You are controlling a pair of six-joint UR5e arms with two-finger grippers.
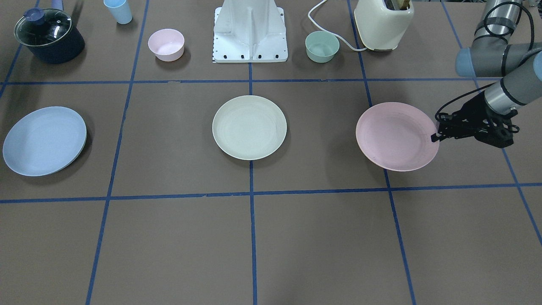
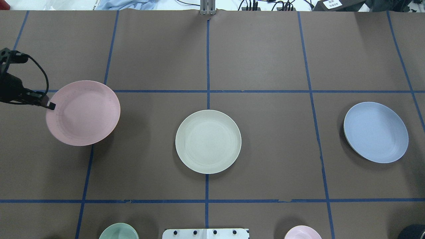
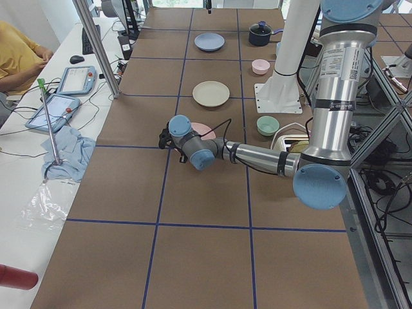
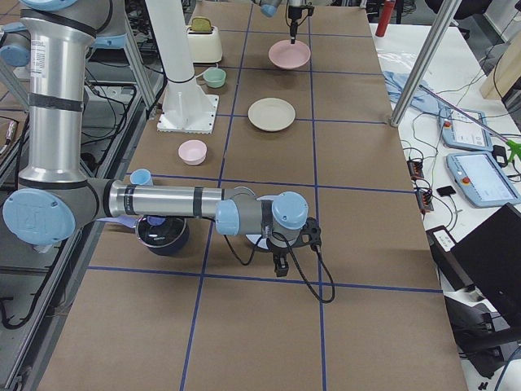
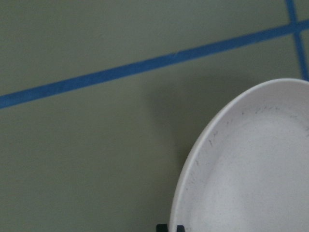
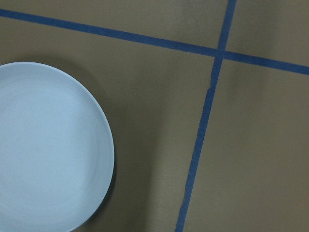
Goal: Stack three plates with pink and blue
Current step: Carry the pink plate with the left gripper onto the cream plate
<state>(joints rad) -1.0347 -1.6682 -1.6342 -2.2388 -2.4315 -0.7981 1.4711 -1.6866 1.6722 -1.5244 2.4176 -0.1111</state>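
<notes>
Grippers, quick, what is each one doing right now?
Left gripper: closed on the rim of the pink plate.
Right gripper: open, holding still.

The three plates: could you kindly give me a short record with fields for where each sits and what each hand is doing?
cream round plastic plate: centre, between the other two, nothing on it
pale pink round plastic plate: robot's left side, rim pinched, apparently lifted
light blue round plastic plate: robot's right side, lying free, nothing touching it
left hand: shut on the pink plate's rim
right hand: shows only in the right side view, clear of the blue plate; open
stack: not yet begun
</notes>
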